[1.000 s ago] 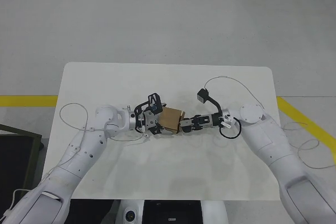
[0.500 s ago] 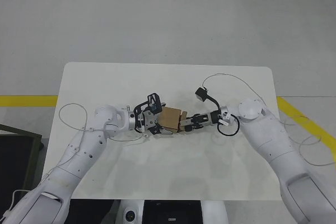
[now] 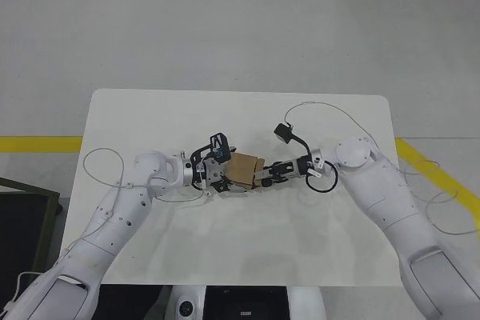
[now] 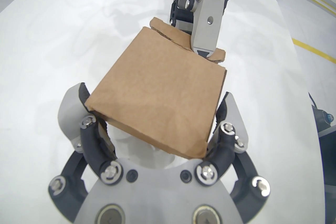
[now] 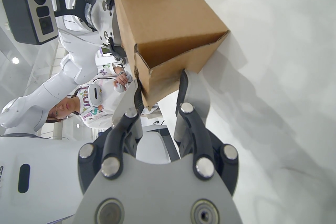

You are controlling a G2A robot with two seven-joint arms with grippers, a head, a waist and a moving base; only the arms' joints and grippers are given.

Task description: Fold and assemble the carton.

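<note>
A brown cardboard carton [image 3: 242, 170] is held up above the middle of the white table, half formed, with one end open. My left gripper [image 4: 155, 97] is wide open around the carton's [image 4: 160, 93] closed end, one finger on each side wall. My right gripper [image 5: 160, 88] is part open around a flap at the open end of the carton [image 5: 168, 20], one finger outside and one inside. In the left wrist view the right gripper [image 4: 204, 51] is at that flap beyond the carton. In the top view the left gripper [image 3: 216, 172] and right gripper [image 3: 266, 178] face each other across the carton.
The white table [image 3: 144, 120] has bare surface all around the carton. Thin cables loop off both arms, one near the left edge [image 3: 104, 160] and one towards the back right [image 3: 336, 116]. A dark bin [image 3: 8, 216] stands on the floor to the left.
The right arm's wrist and forearm have shifted slightly towards the carton and the far side. The carton and the left arm have hardly moved.
</note>
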